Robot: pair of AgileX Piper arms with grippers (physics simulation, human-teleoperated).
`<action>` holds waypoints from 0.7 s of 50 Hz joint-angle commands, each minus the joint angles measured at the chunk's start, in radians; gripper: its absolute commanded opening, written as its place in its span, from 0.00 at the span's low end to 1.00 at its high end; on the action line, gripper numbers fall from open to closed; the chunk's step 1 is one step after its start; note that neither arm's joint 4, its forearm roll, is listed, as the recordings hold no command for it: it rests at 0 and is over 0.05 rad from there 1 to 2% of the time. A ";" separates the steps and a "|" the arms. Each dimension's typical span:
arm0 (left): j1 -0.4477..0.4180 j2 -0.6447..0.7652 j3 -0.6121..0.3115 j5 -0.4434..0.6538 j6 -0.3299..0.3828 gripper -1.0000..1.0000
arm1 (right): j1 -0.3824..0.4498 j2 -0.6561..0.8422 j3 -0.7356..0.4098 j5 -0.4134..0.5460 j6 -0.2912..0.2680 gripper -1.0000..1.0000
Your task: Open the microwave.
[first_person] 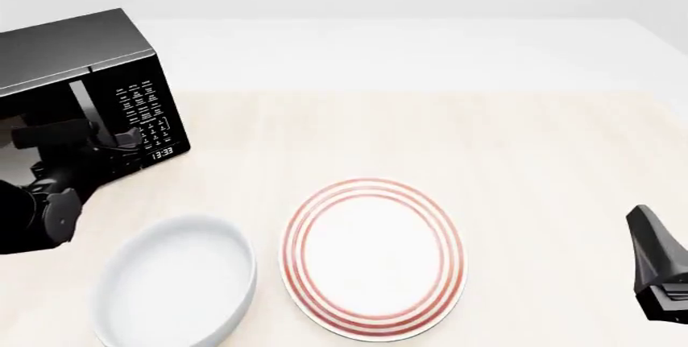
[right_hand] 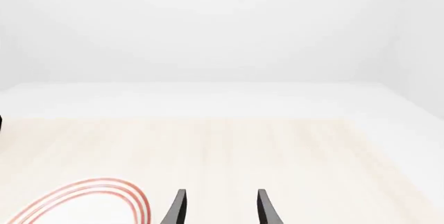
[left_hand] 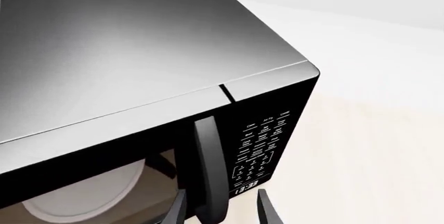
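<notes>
One microwave [left_hand: 159,78] stands at the far left of the table [first_person: 452,130], black and boxy, its keypad [left_hand: 263,143] with white lettering and a small clock reading 13:33 facing the arms. Its door looks shut, flush with the keypad panel, and a pale turntable [left_hand: 83,195] shows through the glass. The vertical door handle [left_hand: 210,169] runs down between the fingers of the left gripper [left_hand: 220,211]: one dark fingertip [left_hand: 178,209] sits on the window side of the bar, the other on the keypad side. The jaws stand moderately apart around the handle, and I cannot tell whether either pad touches it. In the front view the left arm [first_person: 48,194] crowds against the microwave's front, hiding most of the door.

Nearer the arms' side than the left jaws lies a white bowl [first_person: 177,287], and just beside it a white plate [first_person: 375,257] ringed with red stripes.

Well apart from all this, the right gripper [right_hand: 220,208] hangs over bare wood, its two fingers parted with nothing between them; the plate's rim lies beside them, toward the microwave's side.
</notes>
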 commanded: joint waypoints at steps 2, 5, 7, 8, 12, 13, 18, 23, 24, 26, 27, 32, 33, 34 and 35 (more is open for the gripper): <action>-0.003 0.014 -0.009 -0.002 -0.010 1.00 | 0.000 0.000 0.000 0.000 0.000 1.00; -0.010 0.019 -0.017 0.005 -0.022 0.00 | 0.000 0.000 0.000 0.000 0.000 1.00; -0.010 0.014 -0.013 0.004 -0.017 0.00 | 0.000 0.000 0.000 0.000 0.000 1.00; -0.010 0.015 -0.013 0.003 -0.019 0.00 | 0.000 0.000 0.000 0.000 0.000 1.00; -0.007 0.008 -0.003 -0.004 -0.017 0.00 | 0.000 0.000 0.000 0.000 0.000 1.00; -0.007 0.008 -0.003 -0.004 -0.017 0.00 | 0.000 0.000 0.000 0.000 0.000 1.00; -0.005 -0.001 -0.003 0.002 -0.009 0.00 | 0.000 0.000 0.000 0.000 0.000 1.00; 0.003 -0.021 0.008 -0.007 -0.009 0.00 | 0.000 0.000 0.000 0.000 0.000 1.00; 0.001 -0.017 0.008 -0.013 -0.008 0.00 | 0.000 0.000 0.000 0.000 0.000 1.00; -0.002 -0.022 0.010 -0.013 -0.010 0.00 | 0.000 0.000 0.000 0.000 0.000 1.00; -0.005 -0.024 0.012 -0.012 -0.010 0.00 | 0.000 0.000 0.000 0.000 0.000 1.00; -0.037 -0.050 0.021 -0.001 -0.002 0.00 | 0.000 0.000 0.000 0.000 0.000 1.00; -0.033 -0.059 0.033 -0.008 -0.007 0.00 | 0.000 0.000 0.000 0.000 0.000 1.00; -0.033 -0.059 0.033 -0.008 -0.007 0.00 | 0.000 0.000 0.000 0.000 0.000 1.00; -0.033 -0.059 0.033 -0.008 -0.007 0.00 | 0.000 0.000 0.000 0.000 0.000 1.00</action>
